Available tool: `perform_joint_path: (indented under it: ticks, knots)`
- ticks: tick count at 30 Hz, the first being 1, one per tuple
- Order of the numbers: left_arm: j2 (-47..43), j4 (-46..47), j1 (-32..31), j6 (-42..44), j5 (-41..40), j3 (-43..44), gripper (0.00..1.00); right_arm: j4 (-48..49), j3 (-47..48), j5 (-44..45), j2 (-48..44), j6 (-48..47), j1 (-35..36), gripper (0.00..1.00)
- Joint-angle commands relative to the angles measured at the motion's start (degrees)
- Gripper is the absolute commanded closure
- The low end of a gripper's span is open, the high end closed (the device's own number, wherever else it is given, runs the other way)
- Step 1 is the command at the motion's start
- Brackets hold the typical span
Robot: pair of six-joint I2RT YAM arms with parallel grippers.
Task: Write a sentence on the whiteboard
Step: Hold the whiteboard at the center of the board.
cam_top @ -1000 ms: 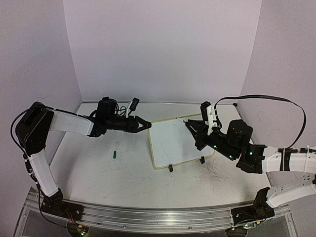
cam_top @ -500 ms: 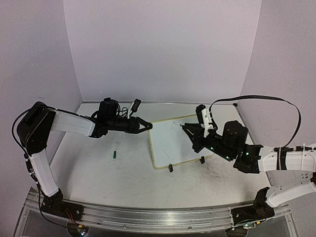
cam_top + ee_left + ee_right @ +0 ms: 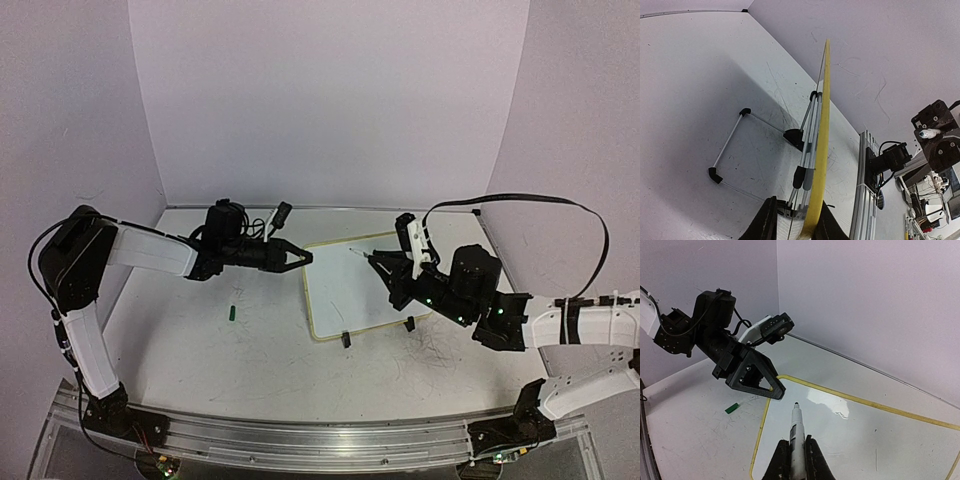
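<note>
The whiteboard (image 3: 358, 288) lies tilted in the middle of the table, white with a thin yellow frame and two black clip feet (image 3: 345, 341). Its face shows no green words, only a faint short mark (image 3: 876, 453). My left gripper (image 3: 303, 258) is shut on the board's far-left corner. In the left wrist view the yellow frame (image 3: 820, 150) runs edge-on between its jaws (image 3: 795, 221). My right gripper (image 3: 794, 446) is shut on a white marker (image 3: 797, 432). The marker's dark tip (image 3: 352, 250) points at the board's far-left part, slightly above the surface.
A small green marker cap (image 3: 232, 312) lies on the table left of the board, also in the right wrist view (image 3: 732, 408). The board's wire stand (image 3: 730, 142) shows behind it. Purple walls close in the back and sides. A black cable (image 3: 520, 200) loops over the right arm.
My right gripper has moved slightly down with the marker, keeping its tip over the board's far-left part. My left gripper has shifted slightly right at the board's corner.
</note>
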Motion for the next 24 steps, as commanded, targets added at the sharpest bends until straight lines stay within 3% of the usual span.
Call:
perform_joint_path:
  ticks: [1, 24]
  knots:
    - [0.6, 0.7, 0.0, 1.4, -0.8, 1.6, 0.79, 1.7, 0.3, 0.2, -1.6, -0.1, 0.3, 1.00]
    - [-0.4, 0.6, 0.0, 2.0, -1.2, 1.4, 0.77, 1.7, 0.2, -0.2, -1.4, 0.1, 0.2, 1.00]
